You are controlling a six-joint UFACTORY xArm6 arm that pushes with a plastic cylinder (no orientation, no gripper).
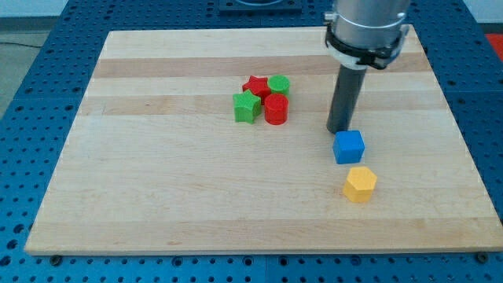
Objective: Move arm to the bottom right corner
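Here, my tip (pixel 339 130) upright, seemingly touching blue cube (pixel 348 147)

Arm enters from the view's top right, grey cylindrical wrist housing (pixel 367 27) with a black clamp ring below it. Straight dark rod (pixel 346 98) hangs vertical from it. My tip (pixel 339 130) sits on the board, right of centre in the view.

Pale wooden board (pixel 196 204) on blue perforated table (pixel 47 63); even light, soft shadows.
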